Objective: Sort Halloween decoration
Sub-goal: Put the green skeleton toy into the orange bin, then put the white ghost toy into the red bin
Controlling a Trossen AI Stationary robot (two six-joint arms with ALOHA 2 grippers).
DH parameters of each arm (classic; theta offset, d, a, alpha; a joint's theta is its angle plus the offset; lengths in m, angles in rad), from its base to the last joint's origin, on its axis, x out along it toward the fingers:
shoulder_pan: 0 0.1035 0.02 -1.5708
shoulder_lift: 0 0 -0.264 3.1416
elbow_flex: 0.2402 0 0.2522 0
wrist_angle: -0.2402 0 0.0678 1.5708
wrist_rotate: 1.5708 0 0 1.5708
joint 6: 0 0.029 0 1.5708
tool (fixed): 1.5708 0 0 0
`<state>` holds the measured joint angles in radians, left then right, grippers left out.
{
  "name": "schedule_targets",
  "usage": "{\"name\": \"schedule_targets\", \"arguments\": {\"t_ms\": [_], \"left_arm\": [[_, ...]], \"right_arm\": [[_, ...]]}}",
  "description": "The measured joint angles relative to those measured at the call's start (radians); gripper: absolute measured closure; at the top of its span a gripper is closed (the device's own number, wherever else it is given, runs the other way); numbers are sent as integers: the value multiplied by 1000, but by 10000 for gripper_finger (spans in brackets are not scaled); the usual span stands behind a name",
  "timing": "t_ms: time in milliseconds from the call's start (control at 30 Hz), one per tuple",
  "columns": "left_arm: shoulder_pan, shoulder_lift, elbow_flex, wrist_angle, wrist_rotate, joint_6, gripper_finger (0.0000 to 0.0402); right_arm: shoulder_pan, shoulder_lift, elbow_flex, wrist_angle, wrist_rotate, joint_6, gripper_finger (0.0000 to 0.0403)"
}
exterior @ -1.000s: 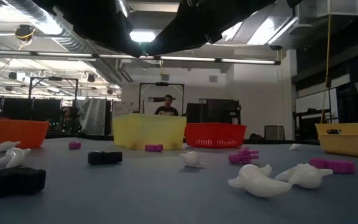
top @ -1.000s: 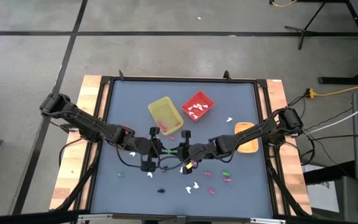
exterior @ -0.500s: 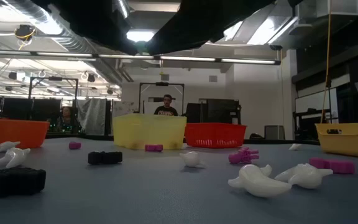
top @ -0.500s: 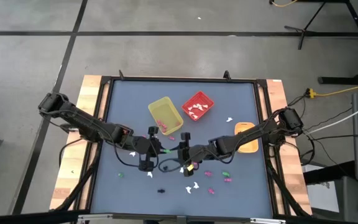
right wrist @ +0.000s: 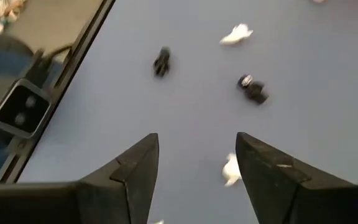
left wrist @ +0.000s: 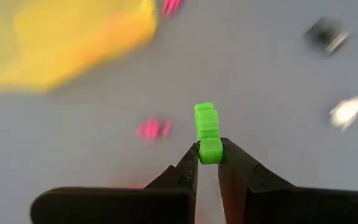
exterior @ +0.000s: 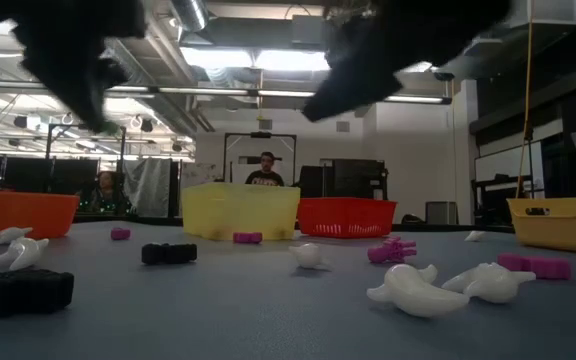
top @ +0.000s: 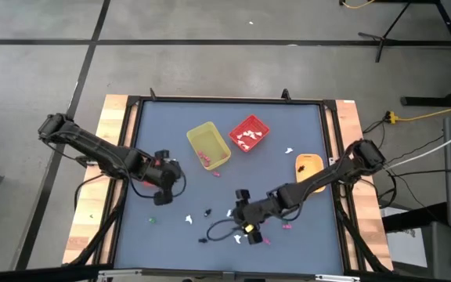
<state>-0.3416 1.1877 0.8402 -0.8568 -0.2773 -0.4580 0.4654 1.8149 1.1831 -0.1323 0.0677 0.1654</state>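
Now | left gripper (left wrist: 209,163) pinching green trinket (left wrist: 207,132) (above table) | right gripper (right wrist: 196,165) spread wide, holding nothing

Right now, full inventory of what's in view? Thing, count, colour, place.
Table: one, blue-grey top, wooden side strips.
Yellow bin: one, table centre, pink pieces inside.
Red bin: one, right of the yellow bin, white pieces inside.
Orange tray: one, right side of the table.
Orange bowl: one, far left in the low view.
Loose trinkets: count unclear; white, pink, black, green; scattered over the near half.
Green trinket: one, pinched in the left hand.
People: two, dark tops, in the room behind.
Left hand: shut on the green trinket, left of the yellow bin.
Right hand: open, empty, over the near trinkets.
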Motion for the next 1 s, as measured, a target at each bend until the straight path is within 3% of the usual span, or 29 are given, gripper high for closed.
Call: {"name": "schedule_targets", "arguments": {"t_ms": [200, 367, 700, 1000], "left_arm": [[0, 18, 0, -289, 1, -136, 379], [0, 17, 0, -396, -9, -193, 379], [1, 17, 0, -399, -77, -249, 330], [1, 17, 0, -380, -77, -250, 294]], "right_arm": [[50, 0, 0, -38, 0, 14, 190], [61, 0, 0, -61, 0, 14, 190], [59, 0, 0, -116, -29, 14, 190], [59, 0, 0, -141, -140, 0, 190]]}}
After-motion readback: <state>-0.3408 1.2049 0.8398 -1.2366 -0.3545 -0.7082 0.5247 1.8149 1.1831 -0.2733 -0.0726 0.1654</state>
